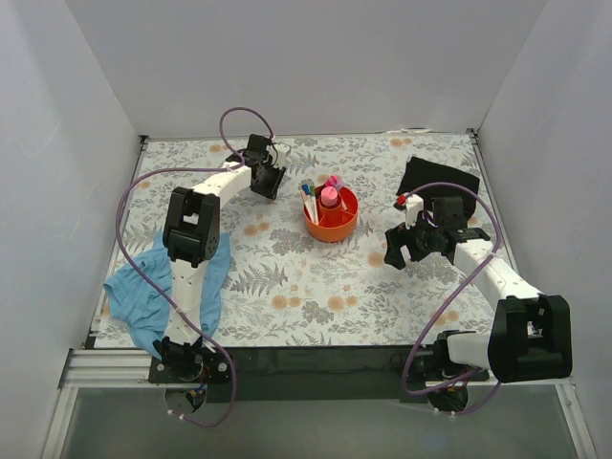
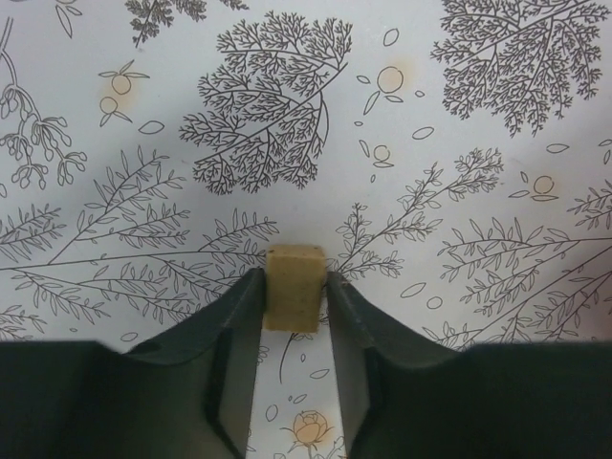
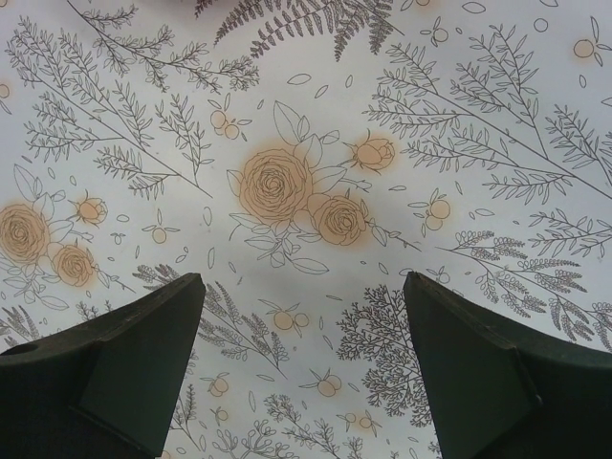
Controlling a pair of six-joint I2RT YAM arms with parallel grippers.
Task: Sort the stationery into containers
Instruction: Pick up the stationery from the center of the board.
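My left gripper (image 2: 294, 279) is shut on a small tan block (image 2: 294, 285), held between the fingertips above the floral table cover. In the top view the left gripper (image 1: 267, 182) hovers left of the round orange organizer (image 1: 331, 214), with a gap between them. The organizer holds white pens with coloured caps (image 1: 309, 199) and a pink highlighter (image 1: 330, 194). My right gripper (image 3: 301, 287) is open and empty over the floral cover; in the top view the right gripper (image 1: 402, 251) hangs to the right of the organizer and nearer to me.
A blue cloth (image 1: 153, 287) lies crumpled at the left near the left arm's base. A black cloth (image 1: 436, 179) lies at the back right. White walls close the table on three sides.
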